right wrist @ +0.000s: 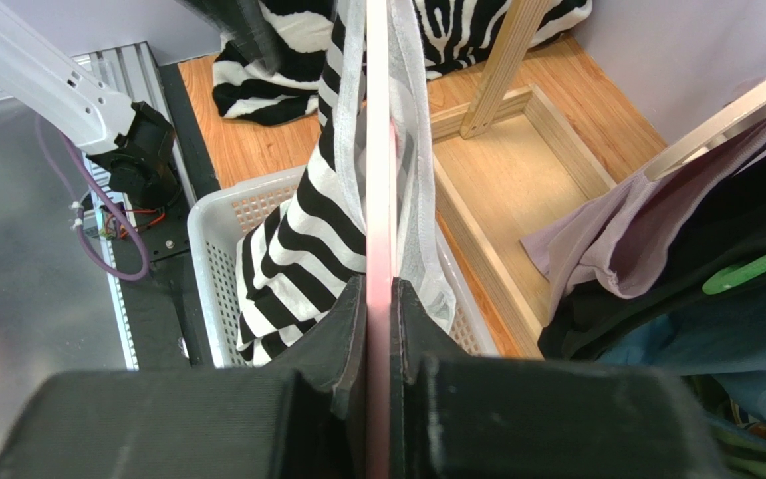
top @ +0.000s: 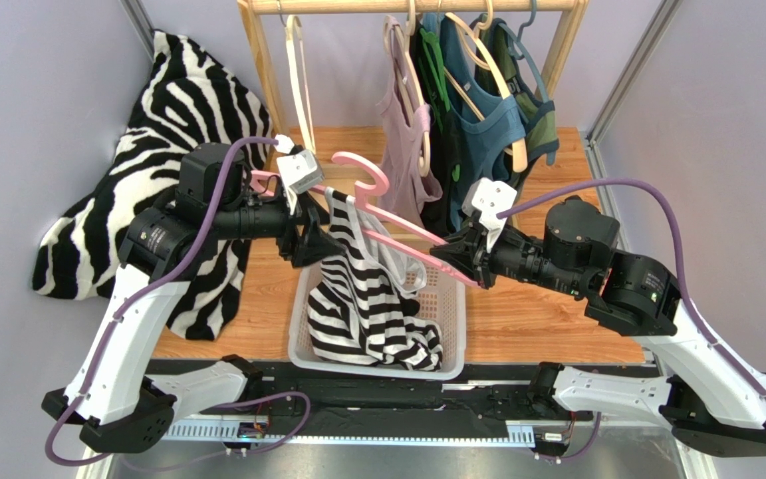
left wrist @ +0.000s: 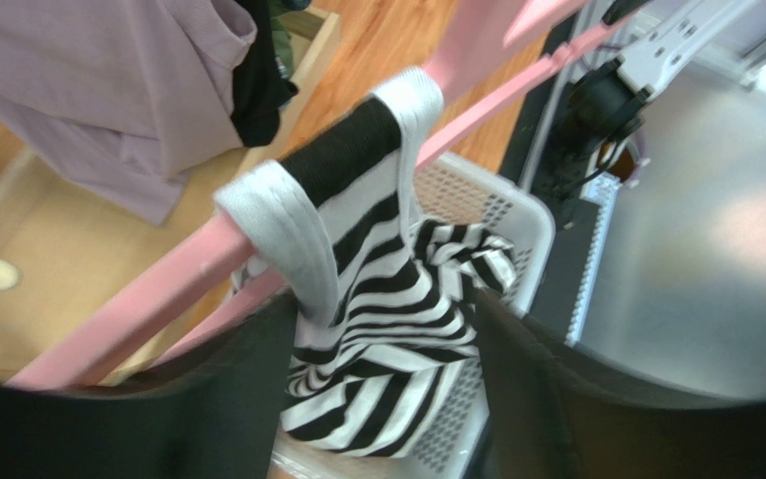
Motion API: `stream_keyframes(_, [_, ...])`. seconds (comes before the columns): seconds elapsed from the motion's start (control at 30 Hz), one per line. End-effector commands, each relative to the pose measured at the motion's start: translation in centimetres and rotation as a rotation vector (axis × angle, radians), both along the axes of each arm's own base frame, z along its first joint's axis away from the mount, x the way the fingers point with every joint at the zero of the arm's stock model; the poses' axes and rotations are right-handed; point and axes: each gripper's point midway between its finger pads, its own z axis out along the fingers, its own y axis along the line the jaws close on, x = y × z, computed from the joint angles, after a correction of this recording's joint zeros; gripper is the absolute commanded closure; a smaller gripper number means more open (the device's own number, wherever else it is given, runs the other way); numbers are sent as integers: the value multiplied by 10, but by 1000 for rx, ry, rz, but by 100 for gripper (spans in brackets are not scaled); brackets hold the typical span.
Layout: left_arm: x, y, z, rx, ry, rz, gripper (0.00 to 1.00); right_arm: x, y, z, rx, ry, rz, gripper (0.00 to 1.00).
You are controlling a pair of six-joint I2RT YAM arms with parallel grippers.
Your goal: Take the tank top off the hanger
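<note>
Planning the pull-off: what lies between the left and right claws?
The pink hanger with the striped tank top draped on it, in the top view.

1. One basket (top: 454, 299).
2. One tank top (top: 357, 289), hanging into the basket.
3. One pink hanger (top: 381, 178) above the basket.
4. One zebra cloth (top: 172, 130) left of the basket.
5. One rack (top: 263, 70) behind the basket, holding at least four garments (top: 402, 140); the exact count is unclear.
6. Two grippers over the basket: left gripper (top: 312, 239), right gripper (top: 454, 257).
</note>
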Motion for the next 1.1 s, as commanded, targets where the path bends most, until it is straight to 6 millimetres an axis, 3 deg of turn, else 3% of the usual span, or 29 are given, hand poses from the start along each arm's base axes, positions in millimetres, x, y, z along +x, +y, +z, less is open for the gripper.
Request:
stream_keyframes(0.0, [-5,-10,23,-69,-45,-72,54,-3,6,32,120,-41,20,100])
stream_keyframes(0.07, [-6,-10,22,-70,-46,-81,77,-2,4,33,124,-41,12,100])
stream_keyframes(0.1, [-6,-9,22,-67,-52,-82,83,-2,3,33,124,-43,11,100])
stream_keyframes(0.17, [-8,-8,22,-64,-62,-88,93,-2,1,33,122,-45,5,100])
stream_keyframes(0.27, [-11,-3,28,-60,-97,-75,100,-2,-5,31,108,-45,-14,100])
stream_keyframes(0.4, [-11,10,46,-54,-181,-12,100,-5,-19,21,81,-36,-38,100])
stream_keyframes(0.53, [-3,27,85,-62,-323,90,100,-15,-39,6,56,4,-60,100])
stream_keyframes(0.63, [13,38,104,-54,-393,196,100,-32,-57,-3,47,51,-45,100])
stream_keyframes(0.73, [34,43,109,-35,-405,288,100,-52,-78,1,71,66,-22,100])
stream_keyframes(0.8, [41,40,107,-34,-396,294,100,-65,-94,-2,60,89,-9,100])
stream_keyframes(0.93, [40,29,115,-63,-383,245,100,-88,-142,14,130,67,-48,100])
stream_keyframes(1.07, [33,16,125,-95,-377,158,100,-84,-182,27,236,-5,-175,100])
